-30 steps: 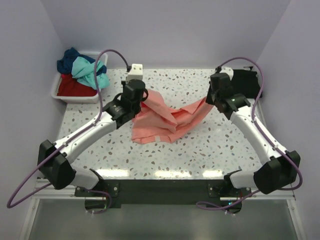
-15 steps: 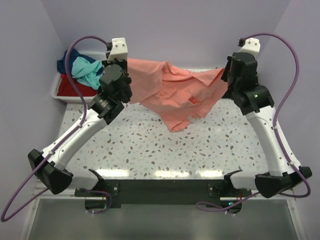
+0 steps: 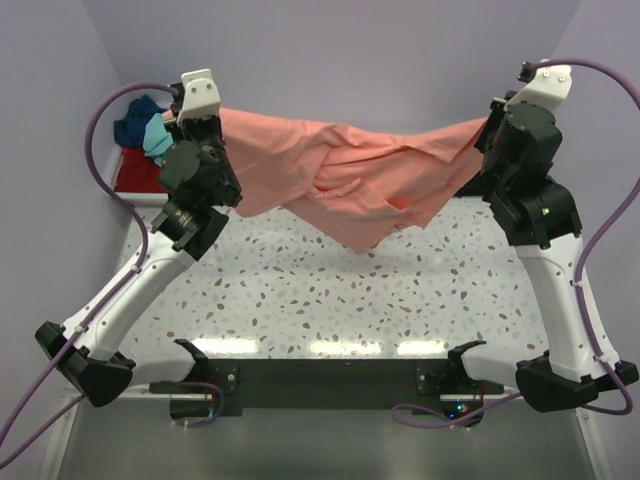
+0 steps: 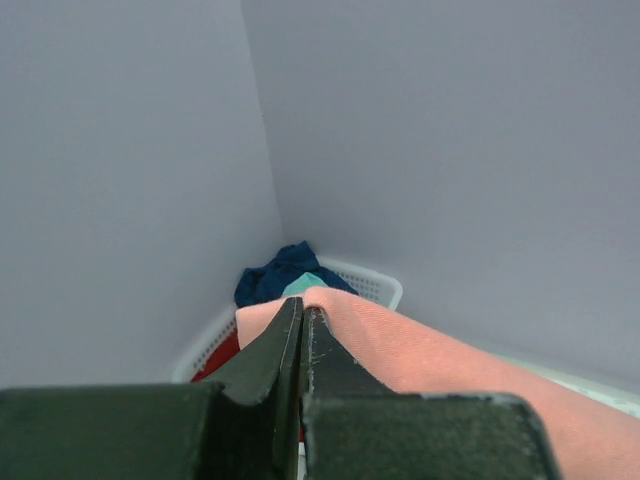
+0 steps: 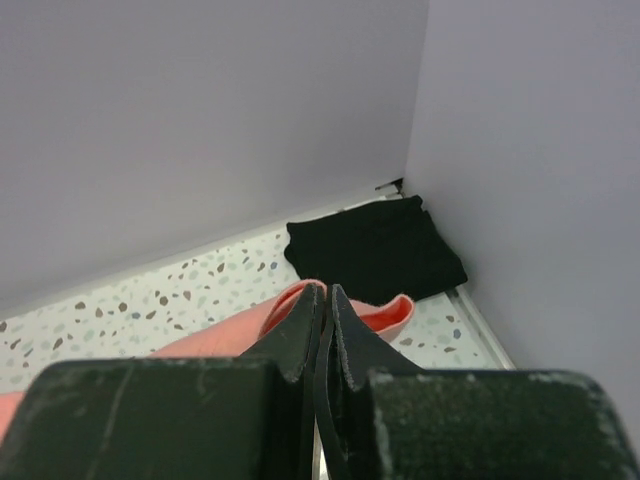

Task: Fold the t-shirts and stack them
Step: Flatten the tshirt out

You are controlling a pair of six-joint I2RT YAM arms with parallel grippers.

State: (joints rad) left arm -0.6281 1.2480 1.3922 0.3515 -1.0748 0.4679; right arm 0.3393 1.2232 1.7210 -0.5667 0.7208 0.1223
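Pink shirt [image 3: 350,180] hangs in the air over the table [image 3: 330,300], stretched sideways between the two grippers. It is bunched and twisted in the middle, and one fold droops toward the near side. From above I cannot tell whether that fold touches the speckled top.

Both arms rise from their bases at the near edge and lean apart, one to each side. The left gripper [image 3: 217,117] pinches the shirt's left end. In the left wrist view its fingers [image 4: 290,335] are pressed together with pink cloth [image 4: 420,355] spilling out to the right of them. The right gripper [image 3: 490,130] clamps the right end. In the right wrist view its fingers [image 5: 300,320] are likewise closed tight, with a pink fold [image 5: 385,315] bulging past the tips.

Farther back, in the far left corner, sits a white bin [image 3: 140,198]. It holds a red shirt [image 3: 135,170] at the bottom, with a teal shirt [image 3: 155,135] and a navy shirt [image 3: 130,120] heaped on top. In the far right corner of the table a black shirt [image 5: 375,250] lies flat against the walls, well apart from the pink one.
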